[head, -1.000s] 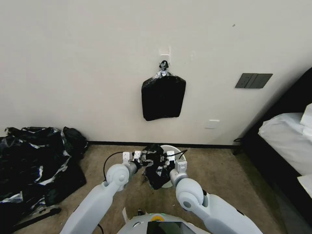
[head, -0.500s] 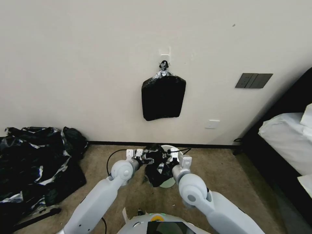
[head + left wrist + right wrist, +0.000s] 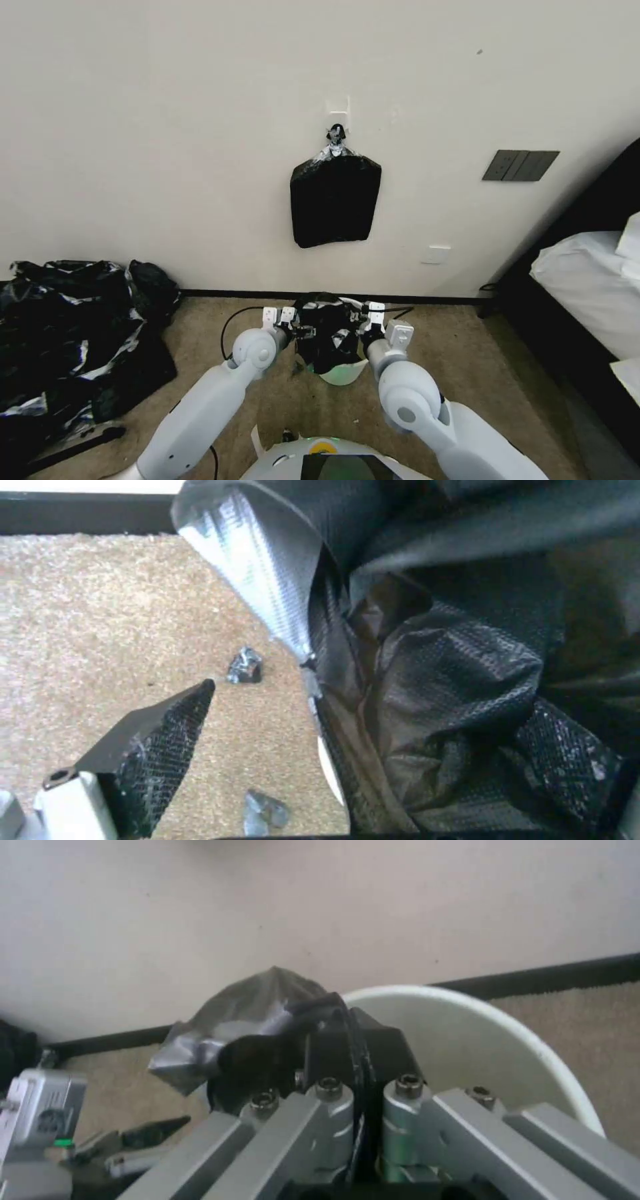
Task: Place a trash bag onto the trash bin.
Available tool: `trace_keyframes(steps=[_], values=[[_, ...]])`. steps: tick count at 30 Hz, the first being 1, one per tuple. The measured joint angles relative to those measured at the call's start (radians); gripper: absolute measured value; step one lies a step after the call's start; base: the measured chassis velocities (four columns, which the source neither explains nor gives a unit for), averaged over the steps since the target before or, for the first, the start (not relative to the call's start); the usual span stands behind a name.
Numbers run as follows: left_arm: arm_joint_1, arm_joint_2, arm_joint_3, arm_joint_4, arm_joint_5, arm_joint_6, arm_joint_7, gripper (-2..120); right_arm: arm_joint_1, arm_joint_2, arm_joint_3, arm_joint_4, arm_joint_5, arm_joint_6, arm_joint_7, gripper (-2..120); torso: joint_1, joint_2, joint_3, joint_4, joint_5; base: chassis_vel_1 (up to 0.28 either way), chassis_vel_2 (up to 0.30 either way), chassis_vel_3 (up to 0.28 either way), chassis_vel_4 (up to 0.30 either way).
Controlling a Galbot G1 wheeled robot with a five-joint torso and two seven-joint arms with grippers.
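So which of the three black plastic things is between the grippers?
The trash bag, draped over the trash bin; the flat pack hangs on the wall, the heap lies aside.

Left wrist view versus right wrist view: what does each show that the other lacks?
Left wrist alone: small foil-like scraps on the carpet, and the inside folds of the thin glossy black plastic trash bag. Right wrist alone: the round white plastic trash bin's rim, and the right gripper, fingers closed on the bag's edge. Both: bag, beige carpet, dark baseboard.
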Motion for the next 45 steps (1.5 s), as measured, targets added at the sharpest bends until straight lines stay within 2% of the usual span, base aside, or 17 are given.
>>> trace_keyframes(steps=[6, 13, 21, 37, 45], values=[[0.006, 0.003, -0.004, -0.024, 0.007, -0.001, 0.009, 100, -0.014, 0.002, 0.008, 0.001, -0.001, -0.001, 0.001, 0, 0.0, 0.0, 0.0, 0.0, 0.0, 0.0, 0.0, 0.0, 0.0], [0.027, 0.018, -0.006, -0.104, -0.001, -0.001, -0.014, 100, -0.01, 0.011, -0.016, 0.001, -0.001, -0.01, -0.006, 0, 0.0, 0.0, 0.0, 0.0002, 0.0, 0.0, 0.0, 0.0, 0.0], [0.023, 0.023, -0.003, -0.136, -0.021, -0.002, -0.039, 100, -0.011, 0.024, -0.053, -0.019, -0.03, -0.017, -0.013, 0, 0.0, 0.0, 0.0, 0.0002, 0.0, 0.0, 0.0, 0.0, 0.0], [-0.041, -0.041, 0.041, -0.019, -0.089, -0.002, -0.043, 99, -0.006, 0.032, -0.014, -0.01, 0.034, -0.011, -0.002, 0, 0.0, 0.0, 0.0, 0.0, 0.0, 0.0, 0.0, 0.0, 0.0], [-0.043, -0.065, 0.057, 0.035, -0.067, -0.002, -0.058, 85, 0.002, 0.04, 0.019, -0.01, 0.068, -0.004, 0.012, 0, 0.0, 0.0, 0.0, 0.0, 0.0, 0.0, 0.0, 0.0, 0.0]])
